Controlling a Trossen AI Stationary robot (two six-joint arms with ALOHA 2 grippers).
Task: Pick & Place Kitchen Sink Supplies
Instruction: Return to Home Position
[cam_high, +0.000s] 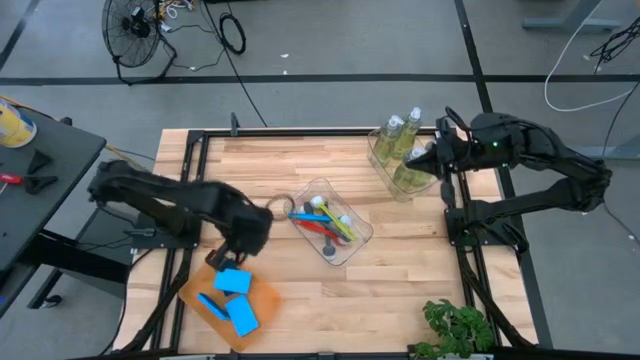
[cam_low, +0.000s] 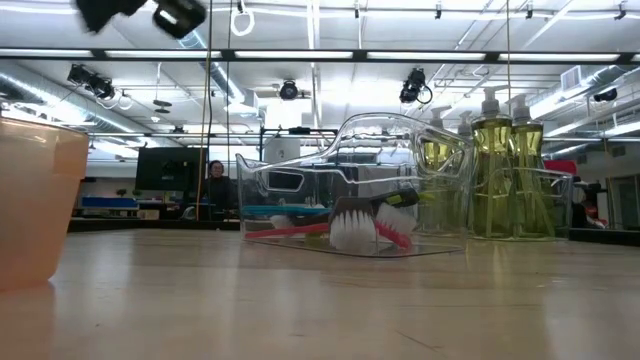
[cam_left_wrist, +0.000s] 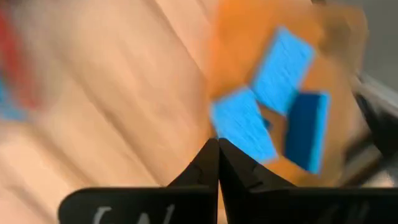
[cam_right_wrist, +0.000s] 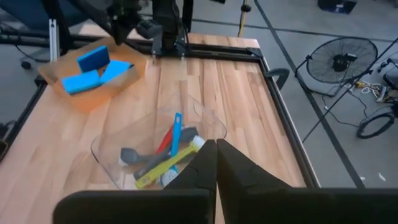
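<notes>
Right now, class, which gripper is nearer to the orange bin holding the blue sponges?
Left. The left gripper hovers over the orange bin's edge; the right gripper is far across the table, beside the soap bottles.

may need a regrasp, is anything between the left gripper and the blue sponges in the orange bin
Nothing visible. The shut left gripper hangs by the edge of the orange bin, and the three blue sponges lie uncovered in it.

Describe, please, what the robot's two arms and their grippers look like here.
The left arm and right arm are both near-black, built of bulky rounded links. A small green light glows near the right arm's wrist. The left gripper and right gripper each have two dark fingers tapering to points; faint pale lettering shows on the left gripper's crossbar.
</notes>
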